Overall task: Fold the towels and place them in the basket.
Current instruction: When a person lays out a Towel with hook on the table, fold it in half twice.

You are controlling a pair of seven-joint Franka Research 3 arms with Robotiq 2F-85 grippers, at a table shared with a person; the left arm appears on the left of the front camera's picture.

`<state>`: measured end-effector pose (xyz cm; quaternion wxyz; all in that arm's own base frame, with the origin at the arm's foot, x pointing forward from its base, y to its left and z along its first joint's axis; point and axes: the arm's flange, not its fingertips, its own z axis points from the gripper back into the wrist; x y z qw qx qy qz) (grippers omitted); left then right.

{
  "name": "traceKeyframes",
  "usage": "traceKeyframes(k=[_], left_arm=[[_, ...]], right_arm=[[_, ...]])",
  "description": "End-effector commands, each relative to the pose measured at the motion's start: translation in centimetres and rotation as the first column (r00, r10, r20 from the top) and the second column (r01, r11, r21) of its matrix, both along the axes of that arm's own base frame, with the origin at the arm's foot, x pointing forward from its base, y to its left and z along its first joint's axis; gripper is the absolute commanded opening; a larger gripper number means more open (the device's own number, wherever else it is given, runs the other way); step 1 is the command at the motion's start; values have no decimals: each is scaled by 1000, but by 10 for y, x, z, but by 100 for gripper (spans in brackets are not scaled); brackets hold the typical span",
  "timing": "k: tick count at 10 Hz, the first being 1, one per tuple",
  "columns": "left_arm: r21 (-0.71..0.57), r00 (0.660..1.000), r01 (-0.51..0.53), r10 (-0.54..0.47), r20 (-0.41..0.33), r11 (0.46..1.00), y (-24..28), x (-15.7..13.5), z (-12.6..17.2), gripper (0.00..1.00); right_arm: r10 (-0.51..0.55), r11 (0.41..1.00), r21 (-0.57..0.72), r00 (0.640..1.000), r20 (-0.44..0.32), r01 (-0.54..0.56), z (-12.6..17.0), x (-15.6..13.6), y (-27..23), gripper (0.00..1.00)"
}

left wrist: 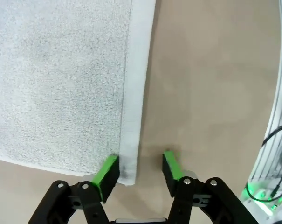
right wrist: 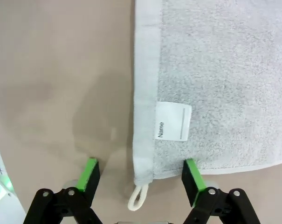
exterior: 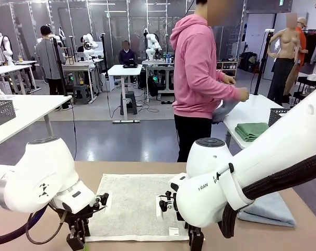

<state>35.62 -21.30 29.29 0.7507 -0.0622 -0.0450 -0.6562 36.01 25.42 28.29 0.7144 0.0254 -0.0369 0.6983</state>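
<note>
front view: the cream towel (exterior: 137,204) lay flat and fully spread on the tabletop (exterior: 121,167), between the two arms. the left tool (exterior: 77,238) was down at its near left corner and the right tool (exterior: 195,240) at its near right corner. the light blue towel (exterior: 270,209) sat folded on the same tabletop, off to the robot's right and apart from the cream one.

left wrist view: the left tool (left wrist: 141,161) stood open, its fingers astride the corner of the cream towel (left wrist: 61,70). one green pad (left wrist: 108,170) seemed to rest on the pile just inside the hem (left wrist: 134,116), though the angle made contact hard to confirm. the other pad was over bare tabletop (left wrist: 215,70). nothing was pinched.

right wrist view: the right tool (right wrist: 141,162) was open wider, with the hem, a white label (right wrist: 173,121) and a hanging loop (right wrist: 136,198) between its fingers. it gripped nothing.

handling, as a judgement: the towel looked light, soft and limp, with a grippy terry face. it would likely sag and drag if lifted from one point. the stitched hem at each near corner looked like the firmest hold, and both corners would best be lifted together to carry the edge over evenly. the loop and label looked too flimsy to pull on.
</note>
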Motion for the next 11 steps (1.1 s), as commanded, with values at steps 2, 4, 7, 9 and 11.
traceKeyframes(k=[2, 4, 7, 9, 11], left_arm=[[38, 998, -55, 54, 32, 998, 8, -8, -13, 0], [47, 996, -74, 71, 56, 996, 9, -4, -13, 0], [41, 997, -57, 55, 54, 998, 6, -6, -16, 0], [43, 997, -50, 47, 55, 998, 5, -9, -13, 0], [21, 997, -40, 39, 64, 999, 5, -14, -6, 0]], right_arm=[[6, 1000, 21, 999, -33, -5, -11, 7, -1, 16], [6, 1000, 17, 1000, -29, -5, -11, 7, -1, 0], [-4, 1000, 13, 1000, -28, 4, -11, 6, -5, 0], [-7, 1000, 19, 1000, -29, 8, -9, 6, -6, 0], [-8, 999, 33, 1000, -27, 8, 0, 2, -5, 0]])
